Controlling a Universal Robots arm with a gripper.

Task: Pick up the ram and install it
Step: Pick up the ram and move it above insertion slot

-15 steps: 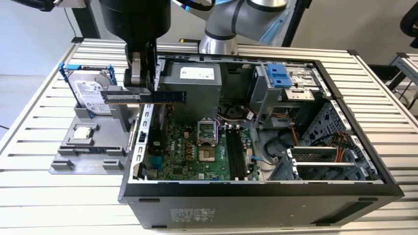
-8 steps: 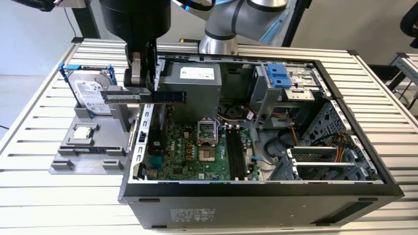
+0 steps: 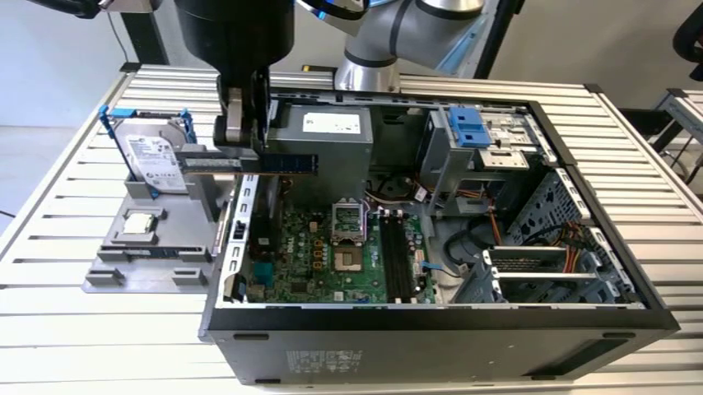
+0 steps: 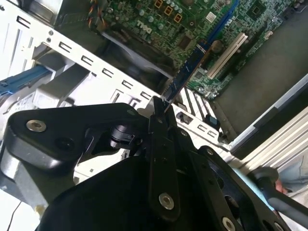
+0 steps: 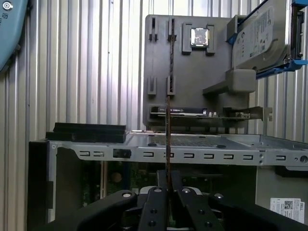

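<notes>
Our tool [image 3: 239, 152] is clamped on the ram [image 3: 290, 162], gripping its flat faces near mid-length and holding it level above the computer case [image 3: 439, 329] rim. We judge it light, stiff and fragile.

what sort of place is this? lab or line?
Likely a robotics lab bench for PC assembly: open computer case on a slatted metal table, grey parts fixture beside it, hand gripping the ram.
</notes>
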